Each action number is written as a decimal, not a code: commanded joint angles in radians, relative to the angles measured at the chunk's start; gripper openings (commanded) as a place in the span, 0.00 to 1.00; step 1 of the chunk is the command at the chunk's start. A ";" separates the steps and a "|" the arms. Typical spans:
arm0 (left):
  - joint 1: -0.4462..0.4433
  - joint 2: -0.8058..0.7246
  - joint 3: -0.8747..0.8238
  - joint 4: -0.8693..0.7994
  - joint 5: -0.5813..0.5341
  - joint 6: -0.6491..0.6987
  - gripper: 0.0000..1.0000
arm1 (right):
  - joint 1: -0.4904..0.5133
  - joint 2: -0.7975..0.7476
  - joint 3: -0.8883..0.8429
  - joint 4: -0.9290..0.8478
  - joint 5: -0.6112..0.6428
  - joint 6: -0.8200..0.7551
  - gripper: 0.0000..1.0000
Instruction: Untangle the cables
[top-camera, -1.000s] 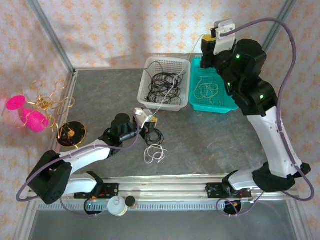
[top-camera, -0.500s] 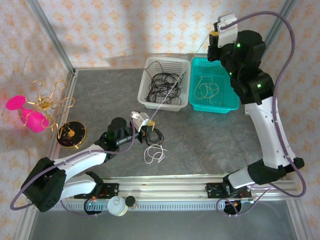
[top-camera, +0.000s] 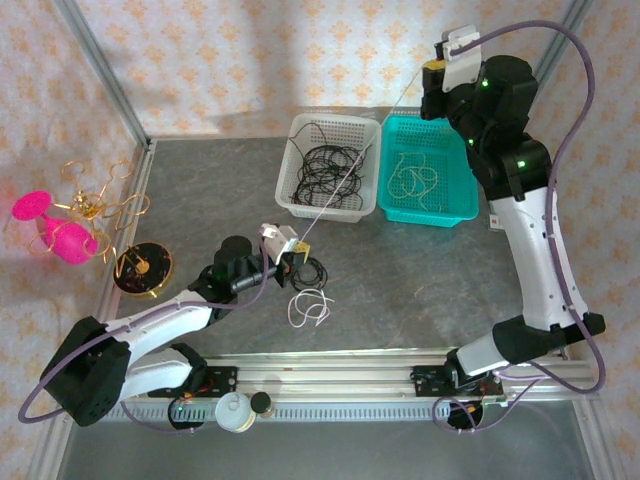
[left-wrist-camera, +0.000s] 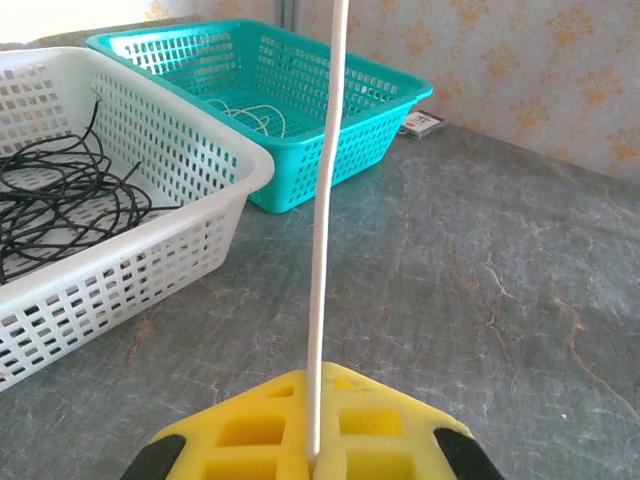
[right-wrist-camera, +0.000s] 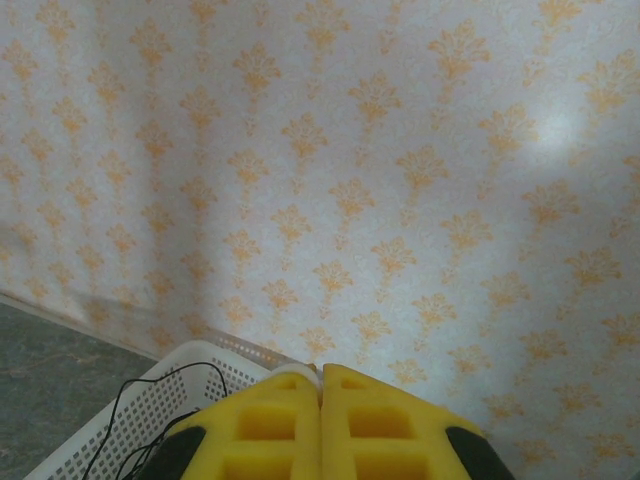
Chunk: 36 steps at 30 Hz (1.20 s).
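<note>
Well, left gripper (top-camera: 290, 245): clamped on white cable (top-camera: 350, 170)
Right gripper (top-camera: 432, 72): clamped on same cable, high
Pull: needed slow, even tension

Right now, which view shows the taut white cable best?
Top external: the white cable runs taut, end to end. Left wrist shows it rising from the left gripper; right wrist, the right gripper shut on it.
</note>
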 joint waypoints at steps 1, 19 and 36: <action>-0.002 0.011 -0.028 -0.075 0.023 -0.010 0.00 | -0.026 -0.002 0.066 0.080 0.023 0.014 0.00; -0.014 0.036 0.047 0.080 -0.058 -0.107 0.05 | -0.036 0.029 0.065 0.095 -0.012 -0.054 0.00; -0.115 0.342 0.310 0.196 -0.098 -0.226 0.90 | -0.084 0.105 0.073 0.236 0.236 -0.112 0.00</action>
